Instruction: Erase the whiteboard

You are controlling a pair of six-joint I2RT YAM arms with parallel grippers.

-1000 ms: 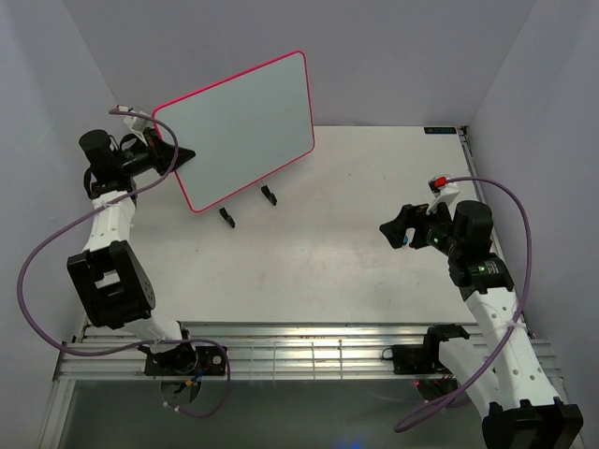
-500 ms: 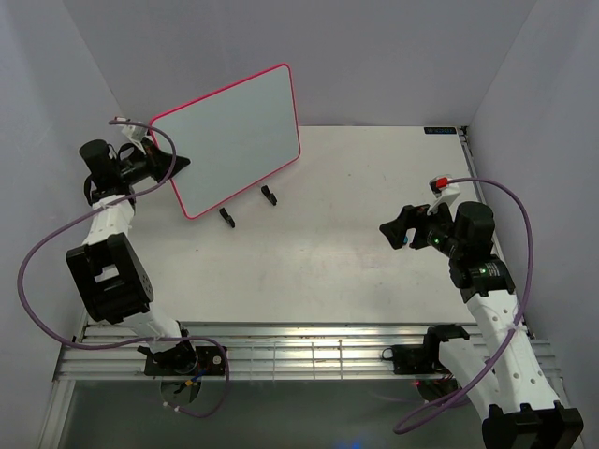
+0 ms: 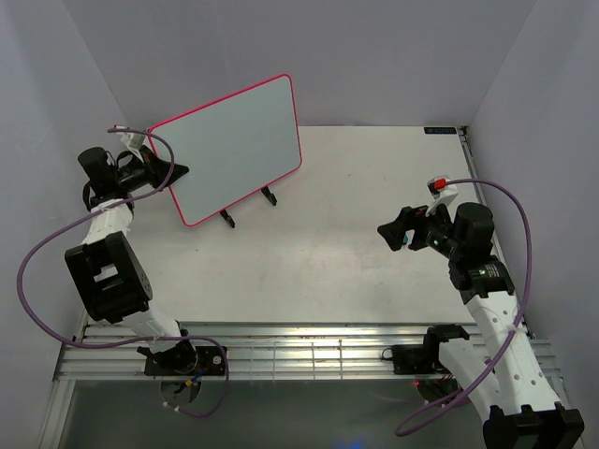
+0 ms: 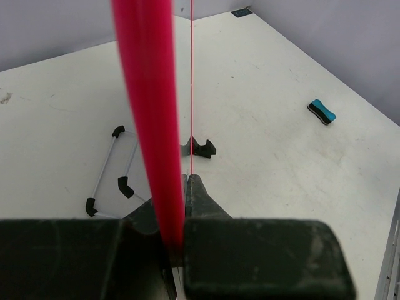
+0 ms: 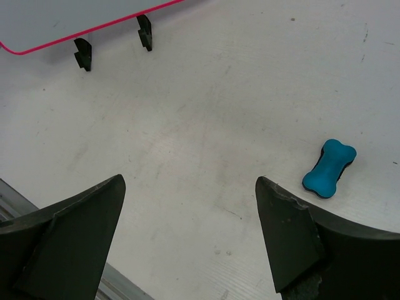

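At the far-left corner of the surface (image 3: 356, 271), the left tool (image 3: 170, 166) stays clamped on the pink frame of the whiteboard (image 3: 234, 145). The board's top has swung leftward and lower over the past second, while its black feet (image 3: 225, 217) keep their spot. Seen from above, the face shows no writing. Toward the right edge, the blue eraser (image 5: 329, 167) lies loose near the right tool (image 3: 398, 229), whose jaws are apart and empty.

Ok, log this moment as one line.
left gripper: shut on whiteboard edge | right gripper: open, empty, over table | eraser: lying on table | whiteboard face: no writing visible
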